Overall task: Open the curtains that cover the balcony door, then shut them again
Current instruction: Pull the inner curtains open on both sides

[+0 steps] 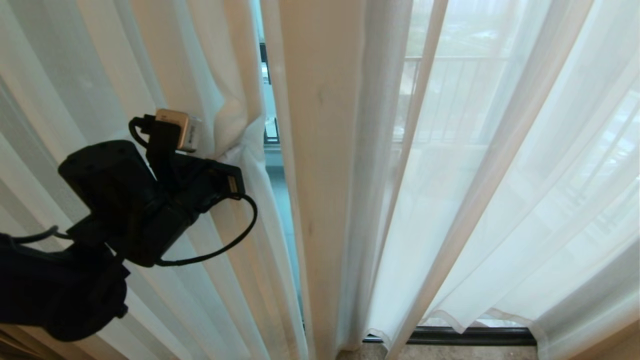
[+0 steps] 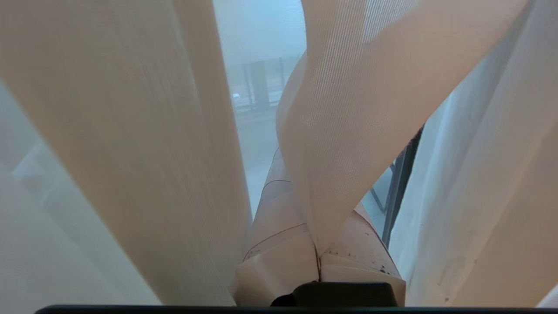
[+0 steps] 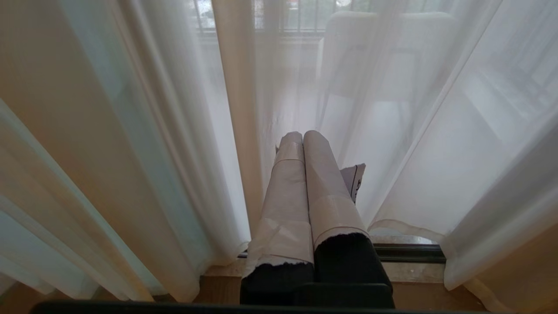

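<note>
Head view: the left gripper (image 1: 235, 175) is at the inner edge of the left-hand panel of the curtains (image 1: 210, 75), beside the narrow gap showing the balcony door (image 1: 272, 125); cloth bunches at its tip. The panel's long axis runs vertically, so opening it likely means a sideways pull to the robot's left, away from the gap. Left wrist view: the fingers (image 2: 283, 248) are pressed together, pinching a fold of curtain (image 2: 344, 144) that rises from between them. Right wrist view: the right gripper (image 3: 305, 139) hangs low near the sill (image 3: 405, 253), fingers pressed together on nothing, well away from the gap; the left arm is nearer.
</note>
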Controlling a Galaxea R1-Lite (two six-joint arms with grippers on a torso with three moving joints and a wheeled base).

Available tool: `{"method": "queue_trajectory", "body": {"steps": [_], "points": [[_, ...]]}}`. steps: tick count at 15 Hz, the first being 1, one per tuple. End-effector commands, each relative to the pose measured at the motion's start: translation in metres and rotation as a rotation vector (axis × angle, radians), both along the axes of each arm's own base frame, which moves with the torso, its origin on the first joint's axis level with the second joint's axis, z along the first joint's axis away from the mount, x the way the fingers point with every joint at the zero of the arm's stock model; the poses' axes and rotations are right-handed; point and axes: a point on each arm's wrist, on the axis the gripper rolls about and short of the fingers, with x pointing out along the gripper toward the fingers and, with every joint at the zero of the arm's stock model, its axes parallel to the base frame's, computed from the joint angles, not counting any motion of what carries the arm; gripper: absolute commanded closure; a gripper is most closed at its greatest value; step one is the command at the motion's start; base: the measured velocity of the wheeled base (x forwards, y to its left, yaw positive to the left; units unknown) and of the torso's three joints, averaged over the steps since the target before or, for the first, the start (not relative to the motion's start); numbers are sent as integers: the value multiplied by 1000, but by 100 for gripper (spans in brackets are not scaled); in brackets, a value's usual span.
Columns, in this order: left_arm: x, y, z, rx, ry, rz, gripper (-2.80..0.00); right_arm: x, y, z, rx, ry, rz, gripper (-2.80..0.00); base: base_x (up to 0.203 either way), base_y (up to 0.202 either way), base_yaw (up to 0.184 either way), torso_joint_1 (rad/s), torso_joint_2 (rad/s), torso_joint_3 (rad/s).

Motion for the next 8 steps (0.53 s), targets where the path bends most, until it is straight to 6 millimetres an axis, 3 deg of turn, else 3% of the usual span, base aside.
{"method": "queue_trajectory", "body": {"steps": [1,8], "points": [[-11,6,7,-12,-24,14,0,0,0,0,-1,-1,-1,0,0,0,0,0,0,0],[-22,37,10,47,-45,150,0,0,0,0,1,-1,-1,0,0,0,0,0,0,0]]}}
